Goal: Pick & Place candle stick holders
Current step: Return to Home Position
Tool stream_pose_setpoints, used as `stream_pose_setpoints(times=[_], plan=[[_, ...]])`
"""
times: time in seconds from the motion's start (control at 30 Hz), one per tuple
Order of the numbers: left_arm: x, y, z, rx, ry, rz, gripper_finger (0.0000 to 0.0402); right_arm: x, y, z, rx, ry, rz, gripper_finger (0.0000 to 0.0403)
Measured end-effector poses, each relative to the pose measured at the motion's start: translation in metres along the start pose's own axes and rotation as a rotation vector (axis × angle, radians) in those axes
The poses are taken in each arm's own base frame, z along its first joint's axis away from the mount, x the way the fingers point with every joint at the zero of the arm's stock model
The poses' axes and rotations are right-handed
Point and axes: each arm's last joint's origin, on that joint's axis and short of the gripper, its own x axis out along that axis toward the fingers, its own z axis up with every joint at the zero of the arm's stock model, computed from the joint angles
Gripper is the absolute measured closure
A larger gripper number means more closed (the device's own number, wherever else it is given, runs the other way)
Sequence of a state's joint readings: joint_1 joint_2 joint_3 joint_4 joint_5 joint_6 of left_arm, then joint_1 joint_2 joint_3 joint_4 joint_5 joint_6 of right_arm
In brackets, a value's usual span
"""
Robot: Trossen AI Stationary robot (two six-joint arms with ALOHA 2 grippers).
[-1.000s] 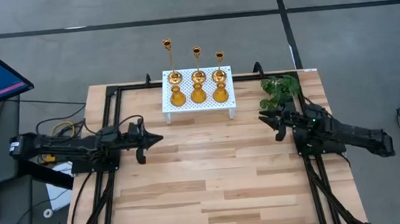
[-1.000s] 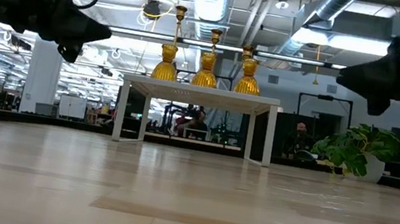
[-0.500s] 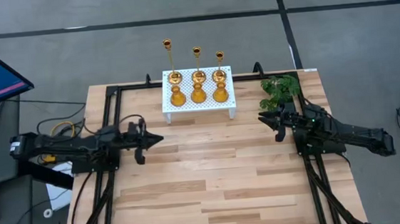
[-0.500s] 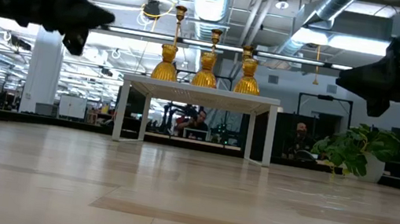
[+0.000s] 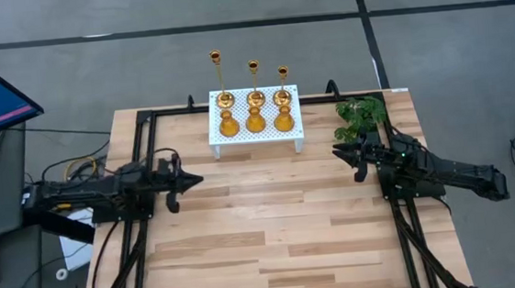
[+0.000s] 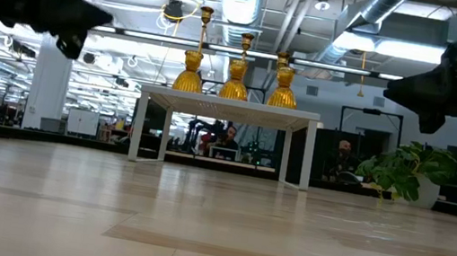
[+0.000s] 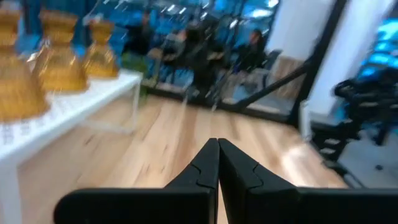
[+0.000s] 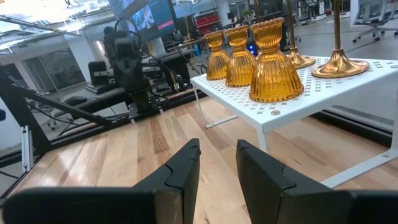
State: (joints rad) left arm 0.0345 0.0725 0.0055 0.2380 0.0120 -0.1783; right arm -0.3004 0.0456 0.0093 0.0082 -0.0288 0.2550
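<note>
Three brass candlesticks (image 5: 254, 82) with thin stems stand in the back row on a white perforated stand (image 5: 255, 137) at the table's far middle. Three amber bulb-shaped holders (image 5: 255, 120) stand on their bases in the front row; they also show in the right wrist view (image 8: 273, 59) and the left wrist view (image 7: 59, 62). My left gripper (image 5: 196, 177) is shut and empty above the table's left half, pointing right (image 7: 218, 144). My right gripper (image 5: 338, 151) is open and empty at the table's right, pointing left toward the stand (image 8: 217, 149).
A green leafy plant (image 5: 361, 113) stands at the far right corner, just behind my right gripper. Black frame rails (image 5: 139, 153) run along the table's left and right sides. Bare wooden table top (image 5: 272, 216) lies between and in front of the arms.
My left gripper has drawn back a little toward the table's left edge and risen slightly, staying shut. My right arm and the holders have kept still.
</note>
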Motion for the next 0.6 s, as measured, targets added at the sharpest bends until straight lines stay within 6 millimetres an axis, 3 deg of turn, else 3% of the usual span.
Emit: stream_pose_setpoints(times=[0.6], plan=[[-0.0031, -0.0004, -0.0090, 0.049, 0.115, -0.051, 0.0392, 0.0000, -0.0001, 0.0000, 0.000, -0.001, -0.004, 0.0305]])
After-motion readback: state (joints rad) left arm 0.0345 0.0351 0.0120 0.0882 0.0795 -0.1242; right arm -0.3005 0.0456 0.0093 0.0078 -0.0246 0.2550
